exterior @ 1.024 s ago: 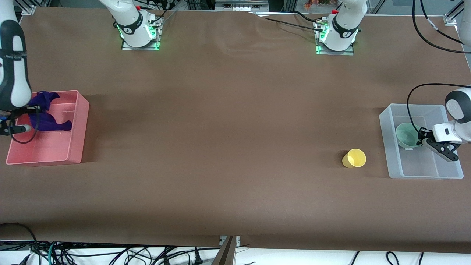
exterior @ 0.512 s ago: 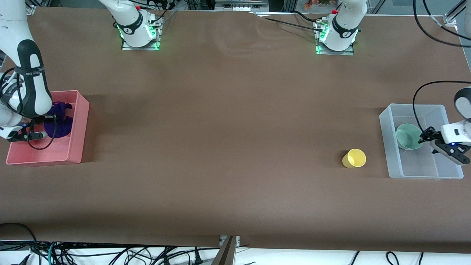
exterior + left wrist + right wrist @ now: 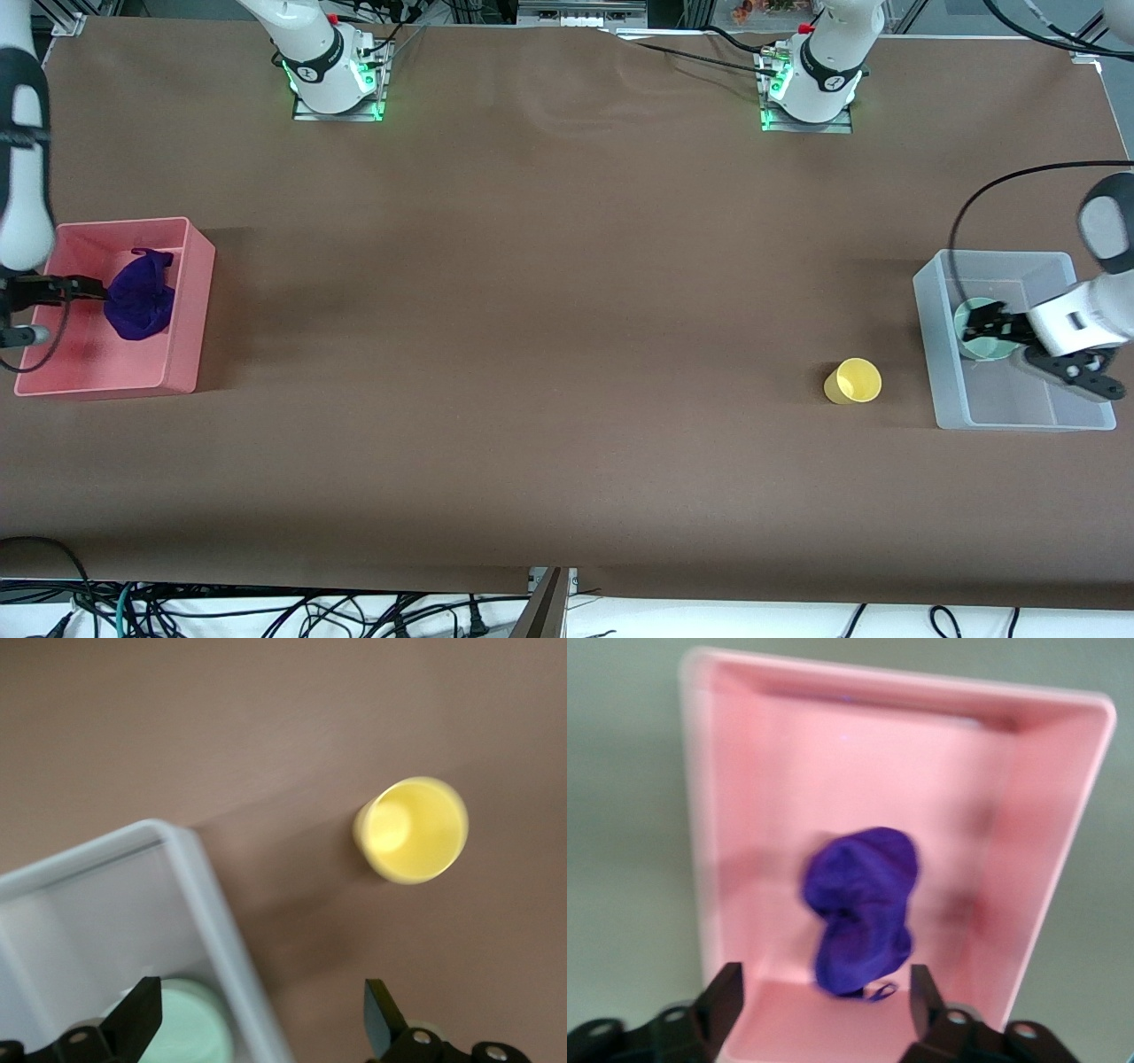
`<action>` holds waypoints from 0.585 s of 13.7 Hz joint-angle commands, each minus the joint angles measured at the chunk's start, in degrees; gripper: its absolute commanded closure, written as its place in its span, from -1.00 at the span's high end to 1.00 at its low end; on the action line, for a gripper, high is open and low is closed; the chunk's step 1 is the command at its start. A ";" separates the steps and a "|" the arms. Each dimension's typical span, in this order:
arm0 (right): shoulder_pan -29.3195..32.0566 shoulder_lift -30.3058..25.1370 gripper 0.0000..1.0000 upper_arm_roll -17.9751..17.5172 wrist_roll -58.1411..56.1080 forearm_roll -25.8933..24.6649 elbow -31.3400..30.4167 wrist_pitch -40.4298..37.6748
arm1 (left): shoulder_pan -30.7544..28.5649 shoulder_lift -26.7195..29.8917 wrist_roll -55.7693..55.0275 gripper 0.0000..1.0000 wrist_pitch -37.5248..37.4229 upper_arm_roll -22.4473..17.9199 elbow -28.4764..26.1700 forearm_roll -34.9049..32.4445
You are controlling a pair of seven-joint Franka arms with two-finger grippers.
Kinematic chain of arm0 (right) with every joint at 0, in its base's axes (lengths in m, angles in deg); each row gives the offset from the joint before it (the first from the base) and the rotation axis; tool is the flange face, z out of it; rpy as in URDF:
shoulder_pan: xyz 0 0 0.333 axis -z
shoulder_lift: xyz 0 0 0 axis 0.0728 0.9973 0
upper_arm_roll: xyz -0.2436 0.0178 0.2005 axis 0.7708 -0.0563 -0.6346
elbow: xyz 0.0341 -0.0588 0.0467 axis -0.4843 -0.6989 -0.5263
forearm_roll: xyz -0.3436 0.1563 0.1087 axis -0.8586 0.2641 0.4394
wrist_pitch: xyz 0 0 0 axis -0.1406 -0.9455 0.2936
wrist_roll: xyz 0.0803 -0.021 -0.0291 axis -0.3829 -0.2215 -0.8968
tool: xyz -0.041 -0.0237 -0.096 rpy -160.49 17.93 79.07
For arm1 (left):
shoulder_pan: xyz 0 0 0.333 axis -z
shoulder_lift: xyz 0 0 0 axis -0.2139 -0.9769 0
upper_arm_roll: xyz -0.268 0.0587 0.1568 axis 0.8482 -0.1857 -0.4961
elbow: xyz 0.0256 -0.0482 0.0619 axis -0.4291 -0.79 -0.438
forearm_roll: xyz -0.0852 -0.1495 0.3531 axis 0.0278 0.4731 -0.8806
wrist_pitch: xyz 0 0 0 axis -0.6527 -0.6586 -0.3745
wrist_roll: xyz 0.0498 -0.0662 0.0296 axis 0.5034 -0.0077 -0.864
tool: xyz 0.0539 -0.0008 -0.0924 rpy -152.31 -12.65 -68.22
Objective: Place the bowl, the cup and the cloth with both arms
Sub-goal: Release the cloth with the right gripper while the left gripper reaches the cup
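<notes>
Your right gripper (image 3: pixel 824 992), fingers wide apart, is over the pink bin (image 3: pixel 190 306) where the cloth (image 3: pixel 137 306) sits. Your left gripper (image 3: pixel 261 1019), also spread wide, is over the clear bin (image 3: pixel 926 354) holding the bowl (image 3: pixel 970 312), so the cup (image 3: pixel 853 380) looks next.

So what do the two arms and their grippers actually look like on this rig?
Both arms are glossy white with black joint sections and looping black cables. Bases glow green, with red buttons on top. The left gripper and right gripper are black, each with two flat jaws; the left one hangs from a white wrist block.

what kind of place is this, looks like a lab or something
Most likely a robotics lab: two robot arms bolted to a table under a brown cover, a pink bin and a clear bin for sorting, and loose cables along the edge.
</notes>
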 commanded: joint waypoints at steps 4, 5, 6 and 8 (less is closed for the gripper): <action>0.23 -8.50 1.00 -13.20 13.29 -0.83 2.02 -7.75 | 6.17 -11.68 -18.79 0.98 1.60 -0.81 7.53 -0.58; 0.23 -10.00 1.00 -15.23 16.20 -1.44 2.02 -9.23 | 6.17 -13.27 -19.23 0.94 1.51 -0.72 8.15 -0.32; 0.23 -11.67 1.00 -17.08 18.32 -1.80 2.02 -10.29 | 6.35 -14.33 -20.01 0.88 1.77 -0.72 8.50 -0.32; 0.23 -15.70 1.00 -20.16 20.00 -1.54 2.02 -11.27 | 6.44 -16.00 -20.98 0.60 1.86 -0.72 9.03 -0.31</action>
